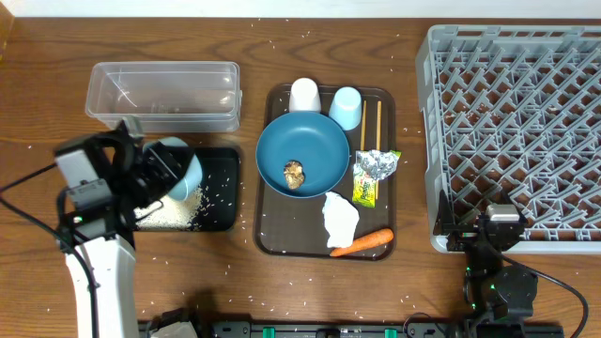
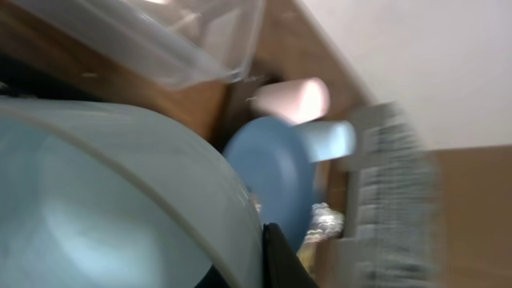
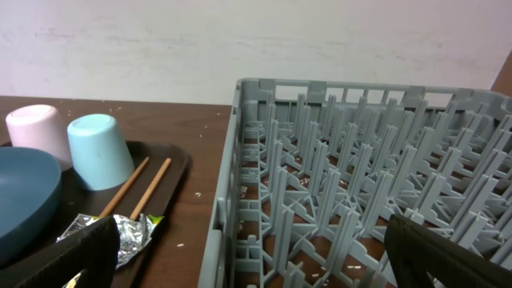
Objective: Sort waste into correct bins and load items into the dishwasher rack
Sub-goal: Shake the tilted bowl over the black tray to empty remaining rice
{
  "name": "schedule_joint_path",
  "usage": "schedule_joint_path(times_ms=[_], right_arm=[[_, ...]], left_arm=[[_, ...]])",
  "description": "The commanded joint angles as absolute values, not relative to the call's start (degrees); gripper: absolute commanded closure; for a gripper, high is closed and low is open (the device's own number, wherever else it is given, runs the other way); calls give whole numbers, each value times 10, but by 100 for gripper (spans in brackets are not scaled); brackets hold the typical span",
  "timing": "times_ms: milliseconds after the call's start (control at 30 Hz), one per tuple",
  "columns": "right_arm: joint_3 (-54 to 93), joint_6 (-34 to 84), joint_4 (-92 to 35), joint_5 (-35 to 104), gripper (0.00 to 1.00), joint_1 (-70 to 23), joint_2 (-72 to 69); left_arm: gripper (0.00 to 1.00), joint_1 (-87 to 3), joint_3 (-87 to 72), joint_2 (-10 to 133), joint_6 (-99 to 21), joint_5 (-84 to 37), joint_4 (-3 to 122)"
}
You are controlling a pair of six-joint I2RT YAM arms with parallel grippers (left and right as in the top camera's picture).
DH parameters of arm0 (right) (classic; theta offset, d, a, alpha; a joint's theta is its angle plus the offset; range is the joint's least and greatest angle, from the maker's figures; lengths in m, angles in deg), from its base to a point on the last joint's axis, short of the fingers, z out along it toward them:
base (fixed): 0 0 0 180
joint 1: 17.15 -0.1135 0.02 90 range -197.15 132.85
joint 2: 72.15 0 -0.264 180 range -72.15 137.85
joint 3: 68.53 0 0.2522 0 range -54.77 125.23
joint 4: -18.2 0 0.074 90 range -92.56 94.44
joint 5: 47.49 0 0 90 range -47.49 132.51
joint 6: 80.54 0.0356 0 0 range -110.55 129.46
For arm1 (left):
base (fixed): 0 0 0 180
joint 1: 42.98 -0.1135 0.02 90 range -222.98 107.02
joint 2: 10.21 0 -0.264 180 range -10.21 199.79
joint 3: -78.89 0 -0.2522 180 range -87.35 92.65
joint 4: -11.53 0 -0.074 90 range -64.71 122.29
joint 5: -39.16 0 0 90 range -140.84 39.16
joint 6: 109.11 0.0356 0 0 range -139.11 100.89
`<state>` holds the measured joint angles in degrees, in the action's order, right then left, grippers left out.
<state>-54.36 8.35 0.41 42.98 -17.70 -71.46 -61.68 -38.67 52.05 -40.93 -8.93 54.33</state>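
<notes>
We've got the left claw (image 1: 161, 176) clamped shut on the rim of the light-blue bowl (image 1: 180, 175), with the bowl tipped on its side over the black tray (image 1: 218, 160). That tilt reads to us as a pour, because the white rice (image 1: 174, 212) lies heaped in the tray right under the bowl's mouth. The clear tub (image 1: 164, 94) sits just behind, close to the arm, so any lift wants care there.

Over to the right claw (image 3: 256, 268): its jaws are spread wide with nothing in them, and it's parked low at the near edge of the dishwasher rack (image 1: 516, 113).

Between the arms, the brown tray (image 1: 268, 235) is crowded. The dark-blue plate (image 1: 315, 141) carries the brown lump (image 1: 294, 174). Behind the plate are the white cup (image 1: 303, 94) and the light-blue cup (image 1: 346, 106), with the chopsticks (image 1: 371, 127) beside them. Foil (image 1: 376, 164), wrapper (image 1: 364, 191), napkin (image 1: 340, 218) and carrot (image 1: 362, 242) crowd the plate's right side. We reckon those need clearing first. Stray grains dot the table (image 1: 38, 94).
</notes>
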Motion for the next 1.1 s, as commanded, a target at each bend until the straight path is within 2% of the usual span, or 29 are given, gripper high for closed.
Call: schedule_joint_path(times_ms=[0, 133, 467, 700, 933, 1067], right_arm=[[-545, 79, 2, 431, 1, -180, -718], [-545, 79, 2, 431, 1, -180, -718], [-545, 79, 2, 431, 1, -180, -718], [-545, 79, 2, 431, 1, -180, -718], [-545, 79, 2, 431, 1, -180, -718], [-545, 79, 2, 431, 1, -180, -718]], left_arm=[[94, -578, -379, 481, -326, -236, 542], [94, -535, -379, 467, -326, -324, 531], [94, -505, -380, 526, -331, -312, 519], [94, -507, -380, 567, -434, -141, 459], [94, -525, -380, 645, -664, 79, 386], [94, -575, -380, 693, -738, 188, 342]])
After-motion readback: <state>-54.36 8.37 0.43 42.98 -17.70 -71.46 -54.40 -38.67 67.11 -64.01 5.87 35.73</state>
